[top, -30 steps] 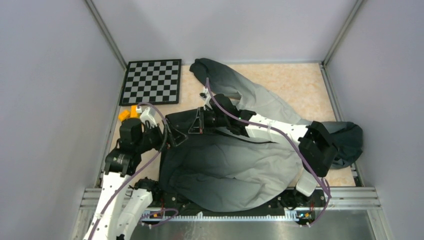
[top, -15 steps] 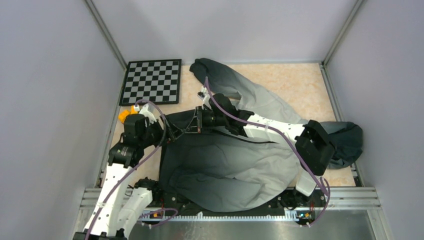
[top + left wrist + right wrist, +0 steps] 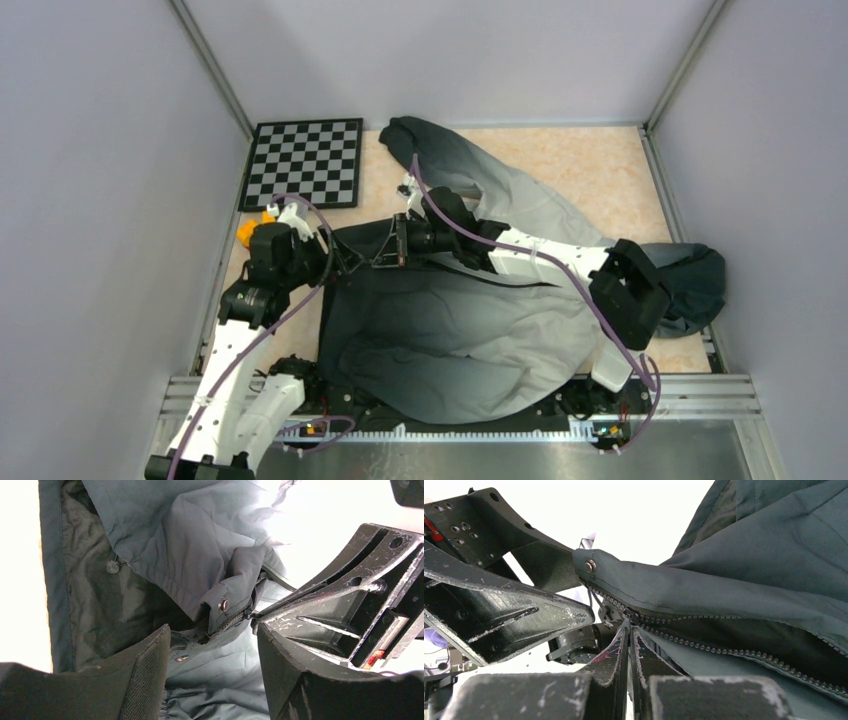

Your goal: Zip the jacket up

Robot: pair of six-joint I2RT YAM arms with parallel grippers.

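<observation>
Right wrist view: right gripper (image 3: 630, 627) jaws nearly closed, pinching the dark zipper slider (image 3: 635, 616) of the charcoal-to-grey hooded fabric jacket (image 3: 450, 330), spread mid-table. Left gripper (image 3: 212, 650) jaws apart around hem fabric; grip cannot be confirmed.

White arm links (image 3: 540, 258), black joints (image 3: 265, 262), purple cables (image 3: 415, 178)

The jacket (image 3: 470, 330) fades charcoal to grey.
</observation>
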